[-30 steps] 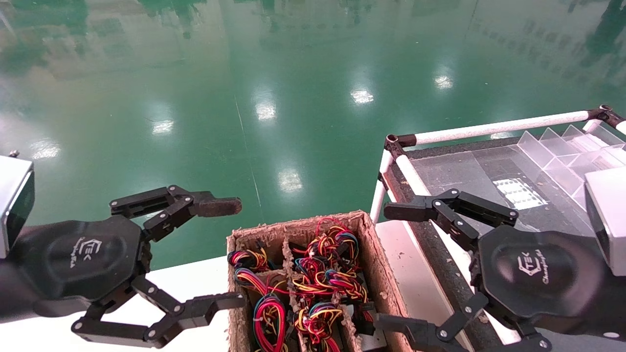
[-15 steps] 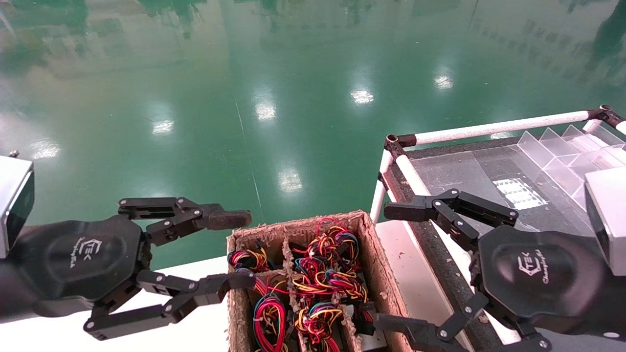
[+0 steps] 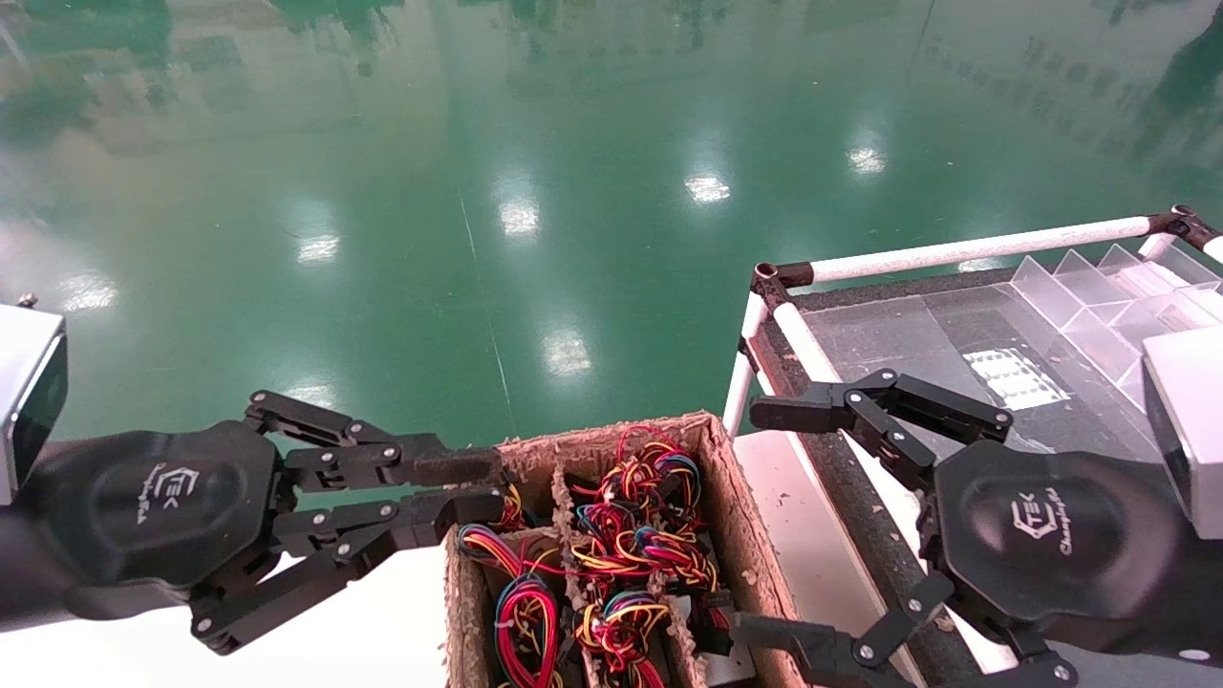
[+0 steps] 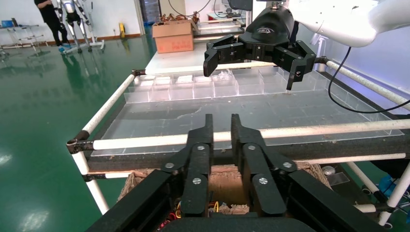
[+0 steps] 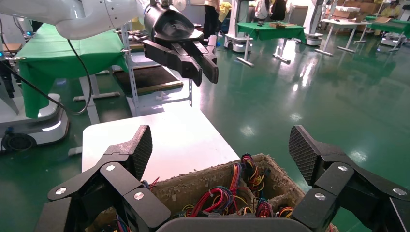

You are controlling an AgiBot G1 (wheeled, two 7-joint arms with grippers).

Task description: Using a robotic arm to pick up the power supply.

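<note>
A brown pulp box (image 3: 592, 441) with dividers stands on a white table. Bundles of red, yellow, black and blue wires (image 3: 631, 547) fill its compartments; they belong to the power supply units, whose grey bodies are almost wholly hidden beneath. My left gripper (image 3: 492, 484) hovers at the box's left rim, fingers drawn together to a narrow gap with nothing between them (image 4: 222, 120). My right gripper (image 3: 755, 521) hangs wide open beside the box's right wall, empty, its ribbed pads (image 5: 140, 147) spread above the wires (image 5: 220, 198).
The white table (image 3: 382, 621) runs left of the box. To the right stands a white-pipe rack (image 3: 975, 250) with a dark shelf and clear plastic dividers (image 3: 1099, 306). Green floor lies beyond.
My left gripper's fingers have closed from wide open to nearly touching. The right gripper has not moved.
</note>
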